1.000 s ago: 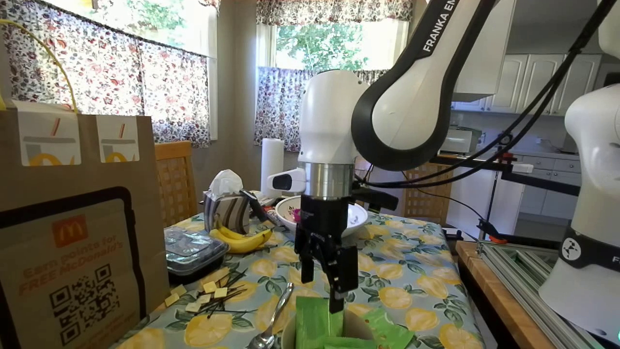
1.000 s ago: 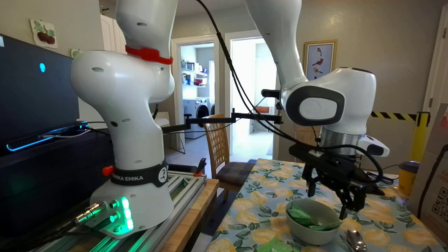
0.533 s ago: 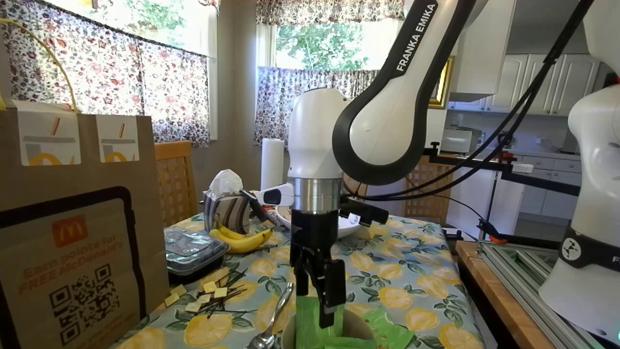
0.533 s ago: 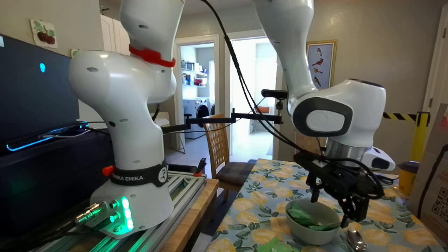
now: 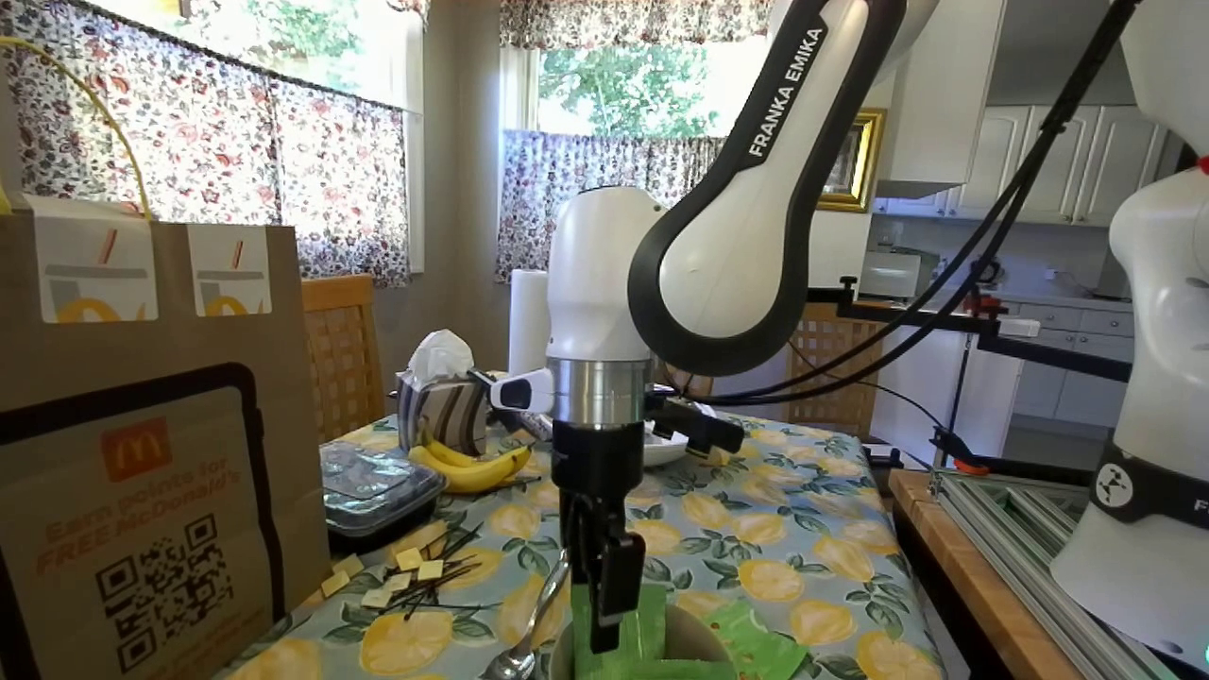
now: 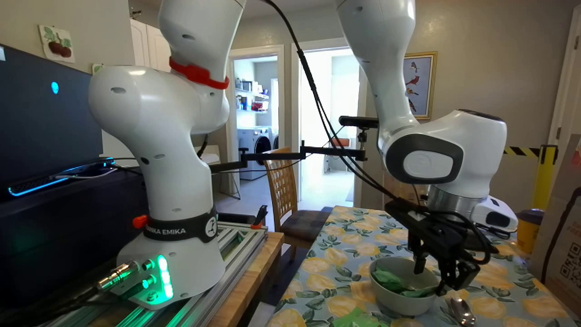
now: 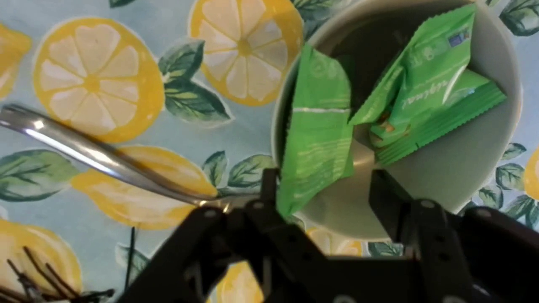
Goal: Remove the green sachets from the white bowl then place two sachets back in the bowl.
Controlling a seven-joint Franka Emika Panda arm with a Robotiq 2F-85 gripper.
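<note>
Green sachets [image 7: 318,130] sit in the white bowl [image 7: 454,168], with at least one loose sachet [image 5: 756,642] nearer my edge of the desk [image 5: 789,515]. My gripper [image 7: 325,185] is spread apart, so tbh I'd centre on the closest sachet, dip in, pinch softly, lift straight up.

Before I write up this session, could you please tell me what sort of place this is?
Most likely a home, in a dining area beside a kitchen: a lemon-print tablecloth, floral curtains, and white cabinets in the background all suggest it.
</note>
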